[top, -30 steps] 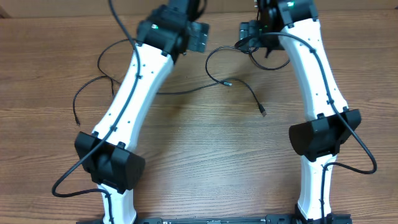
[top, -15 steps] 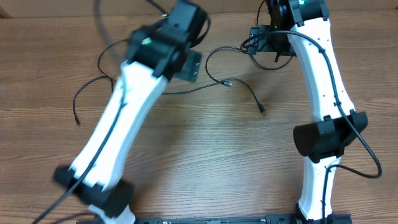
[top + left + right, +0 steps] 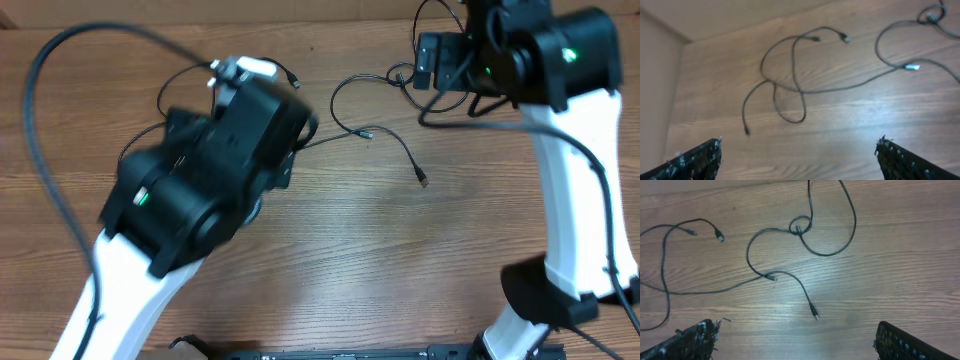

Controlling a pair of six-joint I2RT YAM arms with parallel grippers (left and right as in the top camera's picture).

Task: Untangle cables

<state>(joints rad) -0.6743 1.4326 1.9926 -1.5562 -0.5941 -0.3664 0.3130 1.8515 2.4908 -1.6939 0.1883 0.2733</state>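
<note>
Across the far half of the tabletop [image 3: 400,280]: the cables [image 3: 805,92] lie loose on the wood, spread from near the far-left corner to the far edge by the right arm, none lifted.
Left gripper [image 3: 798,144]: claw spread wide, nothing between the fingers, hanging above the left-hand strands.
Right gripper [image 3: 797,326]: claw likewise wide apart and empty, above the right-hand strands.
Done: little, as far as I can judge; one plug end [image 3: 423,180] lies free toward the middle of the tabletop.
Left to do: a small loop [image 3: 800,226] near the far edge looks loose, and crossed loops [image 3: 773,84] toward the far-left corner overlap. I judge the task to be at an early stage, with no strand yet gripped.
Hidden: from overhead the raised left arm [image 3: 190,190] covers most of the left-hand strands.
Cut off: strands run out of both wrist views, so I cannot tell how many cords there are.
Hard to make out: which strand passes over which at the crossings.
</note>
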